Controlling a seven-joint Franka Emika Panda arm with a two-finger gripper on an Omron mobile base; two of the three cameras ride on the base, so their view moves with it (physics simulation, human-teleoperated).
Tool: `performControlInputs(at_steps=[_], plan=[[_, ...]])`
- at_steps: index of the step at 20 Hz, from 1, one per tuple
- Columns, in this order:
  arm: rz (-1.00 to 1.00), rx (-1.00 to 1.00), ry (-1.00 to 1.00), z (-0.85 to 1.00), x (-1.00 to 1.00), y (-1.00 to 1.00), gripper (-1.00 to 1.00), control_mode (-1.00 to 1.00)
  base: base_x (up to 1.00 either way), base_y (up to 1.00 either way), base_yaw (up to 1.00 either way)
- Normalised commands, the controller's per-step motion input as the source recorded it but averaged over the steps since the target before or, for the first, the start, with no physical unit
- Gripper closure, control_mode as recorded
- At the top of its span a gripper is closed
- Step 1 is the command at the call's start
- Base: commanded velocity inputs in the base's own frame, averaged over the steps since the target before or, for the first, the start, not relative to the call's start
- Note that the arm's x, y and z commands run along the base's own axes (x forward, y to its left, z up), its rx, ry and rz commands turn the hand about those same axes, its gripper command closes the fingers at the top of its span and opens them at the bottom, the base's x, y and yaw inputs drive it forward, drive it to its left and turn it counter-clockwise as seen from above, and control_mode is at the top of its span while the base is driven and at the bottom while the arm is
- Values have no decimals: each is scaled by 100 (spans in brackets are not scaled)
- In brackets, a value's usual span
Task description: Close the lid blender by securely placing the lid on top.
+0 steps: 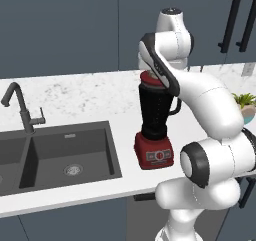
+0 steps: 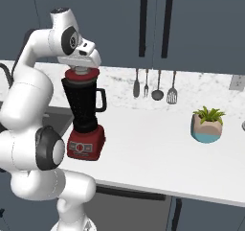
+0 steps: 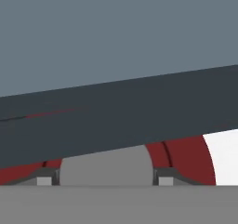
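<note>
The blender (image 1: pixel 154 150) stands on the white counter just right of the sink, its boxy red base (image 2: pixel 86 144) under a tall black jar (image 2: pixel 83 105) with a side handle. The red lid (image 2: pixel 82 75) lies level on the jar's rim. My gripper (image 2: pixel 81 70) comes straight down onto it from above. In the hand view the lid's grey knob (image 3: pixel 106 165) sits between my two fingertips (image 3: pixel 44 177), each pressed against a side of it, with the red lid (image 3: pixel 186 155) spreading out around it. The gripper (image 3: pixel 106 180) is shut on the lid's knob.
A dark sink (image 1: pixel 112 150) with a faucet (image 1: pixel 20 107) lies left of the blender. Utensils (image 2: pixel 157 88) hang on the back wall, and a potted plant (image 2: pixel 207 124) stands at the right. Dark cabinets (image 2: pixel 153 24) hang above the counter.
</note>
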Motion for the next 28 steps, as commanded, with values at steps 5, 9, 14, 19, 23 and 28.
performControlInputs(at_steps=[5, 9, 14, 19, 23, 28], plan=[[1, 0, -3, 0, 0, -20, 100, -100, 0, 0, 0], [2, 0, -2, -26, -16, 1, 100, -100, 0, 0, 0], [0, 0, 0, -13, -27, 14, 100, -100, 0, 0, 0], [1, 0, 9, 1, -7, 15, 100, -100, 0, 0, 0], [2, 0, 26, 16, 0, 6, 100, -100, 0, 0, 0], [0, 0, 20, 8, 0, 3, 100, -100, 0, 0, 0]])
